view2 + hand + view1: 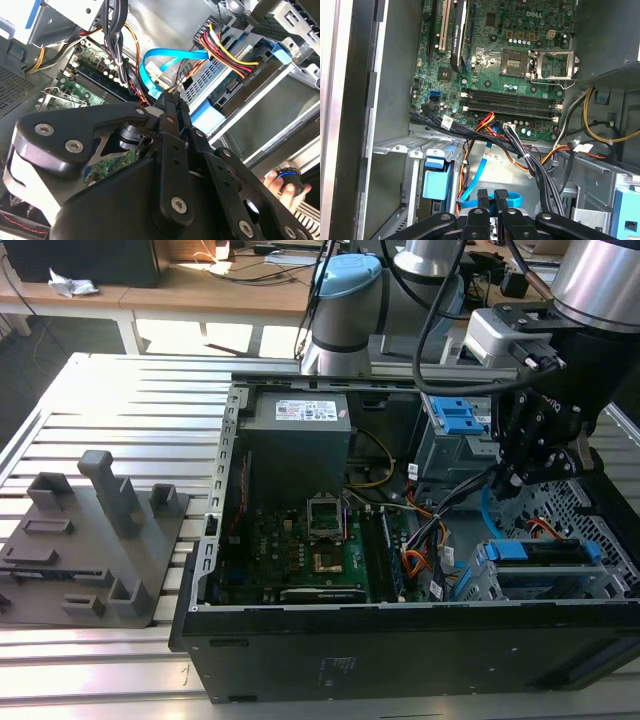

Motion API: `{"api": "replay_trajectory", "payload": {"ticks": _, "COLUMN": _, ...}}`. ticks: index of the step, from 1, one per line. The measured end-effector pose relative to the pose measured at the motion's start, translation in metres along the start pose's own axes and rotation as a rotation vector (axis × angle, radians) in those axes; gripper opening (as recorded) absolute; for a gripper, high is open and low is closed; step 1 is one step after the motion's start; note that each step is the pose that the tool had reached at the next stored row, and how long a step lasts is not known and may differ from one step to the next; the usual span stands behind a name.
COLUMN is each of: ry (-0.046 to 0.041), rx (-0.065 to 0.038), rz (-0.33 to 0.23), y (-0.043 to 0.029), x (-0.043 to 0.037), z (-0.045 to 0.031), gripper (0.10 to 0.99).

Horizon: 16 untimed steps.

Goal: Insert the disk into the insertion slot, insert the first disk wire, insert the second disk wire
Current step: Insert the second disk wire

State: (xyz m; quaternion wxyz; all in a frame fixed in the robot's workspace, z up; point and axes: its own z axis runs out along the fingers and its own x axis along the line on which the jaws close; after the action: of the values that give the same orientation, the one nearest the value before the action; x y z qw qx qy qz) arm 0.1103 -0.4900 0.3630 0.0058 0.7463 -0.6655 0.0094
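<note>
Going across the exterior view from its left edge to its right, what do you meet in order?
Grey fixture block → green motherboard → orange cable bundle → the disk seated in the insertion slot, with the gripper above it.

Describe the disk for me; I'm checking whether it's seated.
The disk is a flat grey drive in a bright blue plastic carrier, lying level inside the slot of the silver perforated cage, its blue handle facing outward. In the second wrist view, red, yellow and black wires run along the cage above it.
</note>
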Motion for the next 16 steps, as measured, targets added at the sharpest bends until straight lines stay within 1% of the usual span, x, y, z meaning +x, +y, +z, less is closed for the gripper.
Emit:
{"api": "replay_trajectory", "payload": {"ticks": 1, "ry": -0.0001, "rx": 0.0, "rz": 0.0, "y": 0.0003, "x": 0.0017, "z": 0.0001, "gripper": 0.161}}
{"api": "replay_trajectory", "payload": {"ticks": 3, "ry": 0.0015, "rx": 0.0, "rz": 0.0, "y": 0.0015, "x": 0.013, "z": 0.0004, "gripper": 0.161}}
{"api": "replay_trajectory", "payload": {"ticks": 4, "ry": 0.0015, "rx": 0.0, "rz": 0.0, "y": 0.0025, "x": 0.0215, "z": 0.001, "gripper": 0.161}}
{"api": "replay_trajectory", "payload": {"ticks": 7, "ry": 0.0016, "rx": 0.0, "rz": 0.0, "y": 0.0043, "x": 0.0372, "z": 0.0021, "gripper": 0.161}}
{"api": "replay_trajectory", "payload": {"ticks": 9, "ry": 0.0016, "rx": 0.0, "rz": 0.0, "y": 0.0053, "x": 0.0459, "z": 0.0025, "gripper": 0.161}}
{"api": "replay_trajectory", "payload": {"ticks": 11, "ry": 0.0011, "rx": -0.003, "rz": 0.001, "y": 0.0048, "x": 0.0483, "z": 0.0034, "gripper": 0.161}}
{"api": "replay_trajectory", "payload": {"ticks": 12, "ry": -0.0002, "rx": -0.015, "rz": 0.004, "y": 0.004, "x": 0.0485, "z": 0.0045, "gripper": 0.161}}
{"api": "replay_trajectory", "payload": {"ticks": 13, "ry": -0.0023, "rx": -0.033, "rz": 0.008, "y": 0.0031, "x": 0.0485, "z": 0.006, "gripper": 0.161}}
{"api": "replay_trajectory", "payload": {"ticks": 14, "ry": -0.0029, "rx": -0.038, "rz": 0.012, "y": 0.0017, "x": 0.0487, "z": 0.0084, "gripper": 0.161}}
{"api": "replay_trajectory", "payload": {"ticks": 16, "ry": -0.0029, "rx": -0.039, "rz": 0.02, "y": -0.0007, "x": 0.0489, "z": 0.011, "gripper": 0.161}}
